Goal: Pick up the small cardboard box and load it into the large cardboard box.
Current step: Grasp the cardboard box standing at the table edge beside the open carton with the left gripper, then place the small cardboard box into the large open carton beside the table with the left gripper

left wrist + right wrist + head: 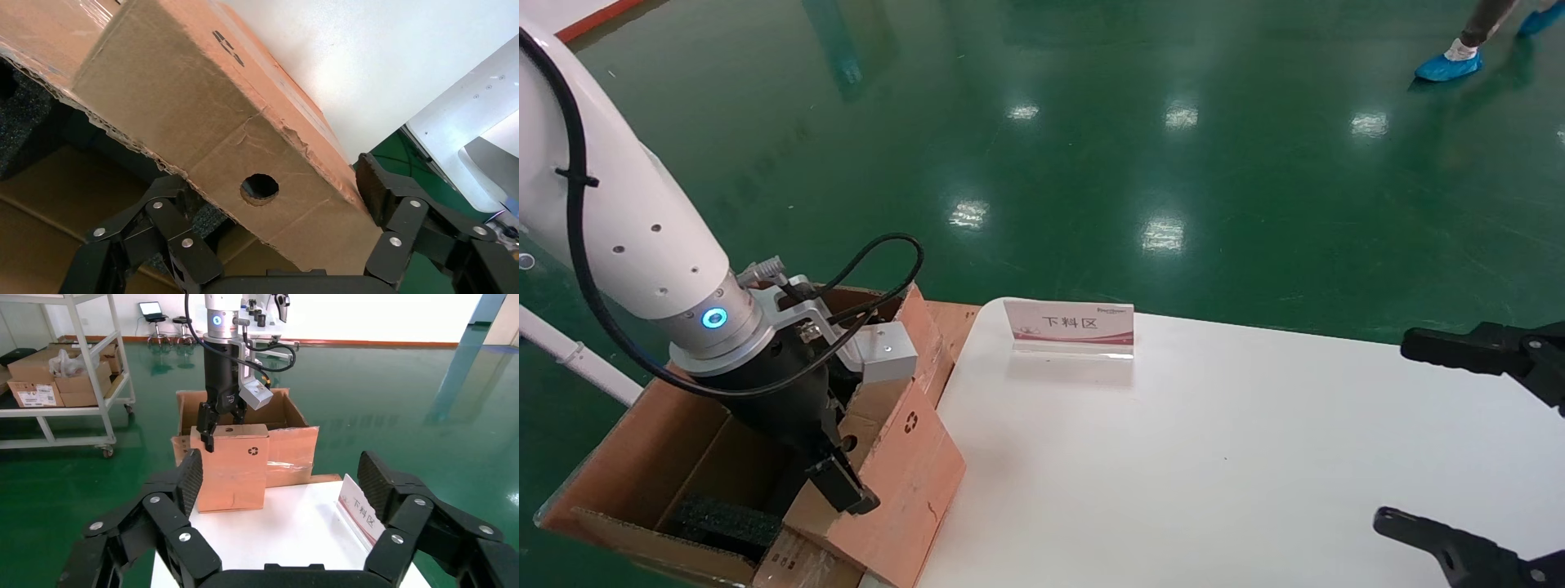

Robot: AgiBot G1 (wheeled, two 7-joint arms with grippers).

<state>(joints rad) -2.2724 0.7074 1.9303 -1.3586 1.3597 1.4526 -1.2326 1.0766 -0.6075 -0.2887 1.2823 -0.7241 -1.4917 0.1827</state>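
One shiny green floor [1091, 147] all around, then a white table [1214, 457] with a small sign [1069, 324]. Beside it, the large cardboard box [641, 457], flaps up. Left gripper [834, 469] open around the small cardboard box [903, 457], at the carton's edge. Round hole up close only from the left wrist. Right gripper [278, 478] wide open, parked over the table.

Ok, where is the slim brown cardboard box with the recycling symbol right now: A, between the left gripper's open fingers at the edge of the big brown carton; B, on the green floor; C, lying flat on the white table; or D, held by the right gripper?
A: the left gripper is open around the slim brown cardboard box's top end, at the big brown carton beside the white table; the right gripper hangs open and empty.
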